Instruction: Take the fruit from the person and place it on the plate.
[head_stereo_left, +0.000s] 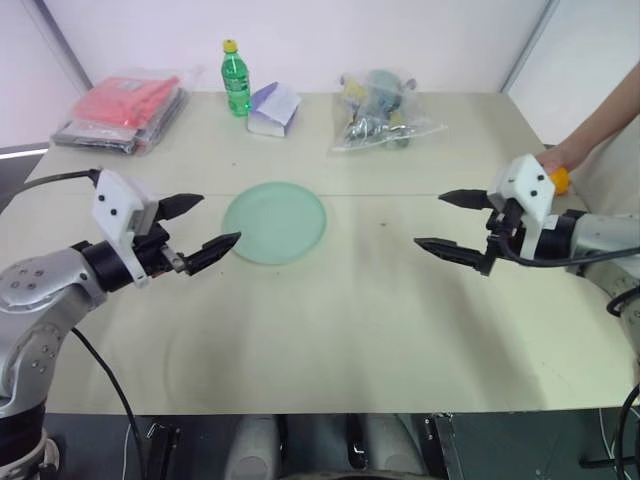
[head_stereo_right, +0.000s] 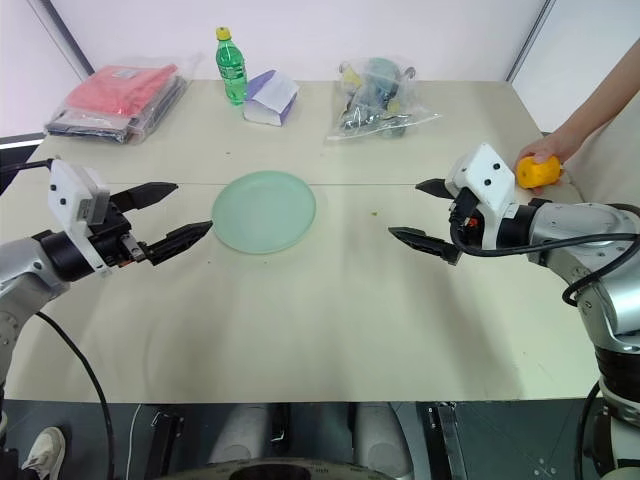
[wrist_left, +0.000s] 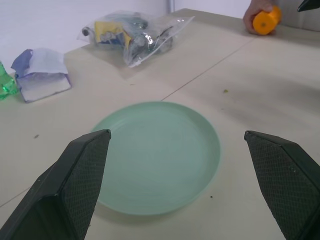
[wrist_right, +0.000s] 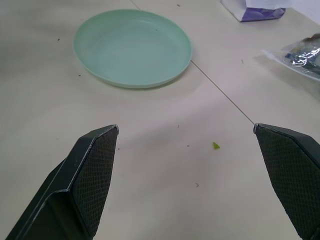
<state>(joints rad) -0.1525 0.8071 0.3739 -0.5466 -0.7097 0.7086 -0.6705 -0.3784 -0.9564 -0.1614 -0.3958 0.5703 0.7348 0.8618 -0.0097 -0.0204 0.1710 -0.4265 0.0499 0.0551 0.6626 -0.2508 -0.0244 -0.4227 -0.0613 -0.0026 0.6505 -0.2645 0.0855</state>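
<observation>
Above table (head_stereo_right: 330, 320), both arms level, fingers spread, empty; person's hand (head_stereo_right: 545, 152) grips fruit (head_stereo_right: 537, 171).

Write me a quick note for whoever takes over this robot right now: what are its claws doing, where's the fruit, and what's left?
Left gripper: open, holding nothing, beside the plate.
Right gripper: open, holding nothing, pointing towards the table's middle.
Fruit: in the person's hand at the table's right edge, behind the right gripper.
Plate: bare, mid-table.
Done: nothing yet.
Left: take the fruit from the person, probably with the nearer right gripper, and set it on the plate.
</observation>
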